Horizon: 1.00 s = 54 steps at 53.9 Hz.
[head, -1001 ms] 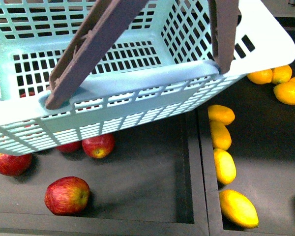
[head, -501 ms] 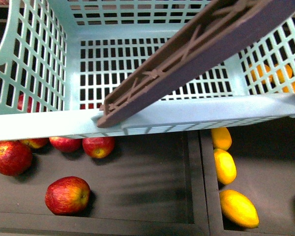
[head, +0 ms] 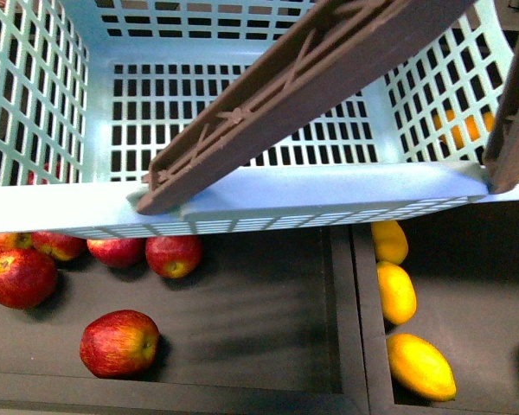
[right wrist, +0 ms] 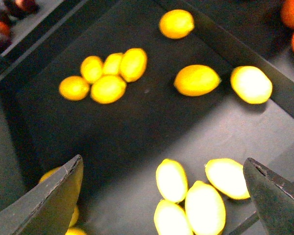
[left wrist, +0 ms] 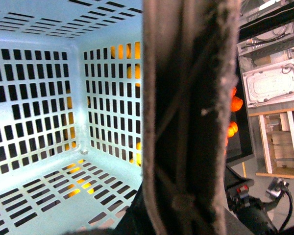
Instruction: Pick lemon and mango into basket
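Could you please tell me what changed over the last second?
The basket has swung from tilted to level, its inside now facing the front camera, and its brown handle leans further right. The red apples and yellow fruits in the trays below have not moved.

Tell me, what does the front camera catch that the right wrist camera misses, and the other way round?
Only the front view shows the pale teal basket with its brown handles, filling the upper picture, and the red apples seen plainly. Only the right wrist view shows the right claw, open and empty, and a cluster of five small yellow fruits in full sight. Both show the dark tray holding oblong yellow fruits.
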Tool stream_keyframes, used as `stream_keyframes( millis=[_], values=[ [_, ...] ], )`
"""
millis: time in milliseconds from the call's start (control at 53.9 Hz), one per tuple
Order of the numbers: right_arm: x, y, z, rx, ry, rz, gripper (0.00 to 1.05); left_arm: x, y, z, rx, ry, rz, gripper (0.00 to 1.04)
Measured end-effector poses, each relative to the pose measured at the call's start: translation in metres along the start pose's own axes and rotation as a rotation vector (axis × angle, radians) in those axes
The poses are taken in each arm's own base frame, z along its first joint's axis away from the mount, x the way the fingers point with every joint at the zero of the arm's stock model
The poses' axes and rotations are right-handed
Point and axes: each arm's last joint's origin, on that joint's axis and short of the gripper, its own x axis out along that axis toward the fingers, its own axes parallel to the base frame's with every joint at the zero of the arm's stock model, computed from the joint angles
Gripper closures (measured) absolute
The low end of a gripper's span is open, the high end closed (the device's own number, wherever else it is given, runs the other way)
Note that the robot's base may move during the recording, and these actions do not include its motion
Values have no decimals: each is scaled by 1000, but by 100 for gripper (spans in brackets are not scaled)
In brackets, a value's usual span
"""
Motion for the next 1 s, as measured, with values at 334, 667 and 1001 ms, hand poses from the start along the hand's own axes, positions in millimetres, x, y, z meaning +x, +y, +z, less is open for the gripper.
stream_keyframes(
  millis=[334, 667, 1001],
  values=[
    [144, -46, 0, 346, 194, -288, 9, 0, 0, 0, 0, -4, 4, 101],
    [222, -51, -5, 635, 222, -444, 9, 0, 0, 0, 0, -4, 4, 101],
    [268, -37, -11, 696, 229, -476, 9, 0, 0, 0, 0, -3, 3, 101]
  ],
)
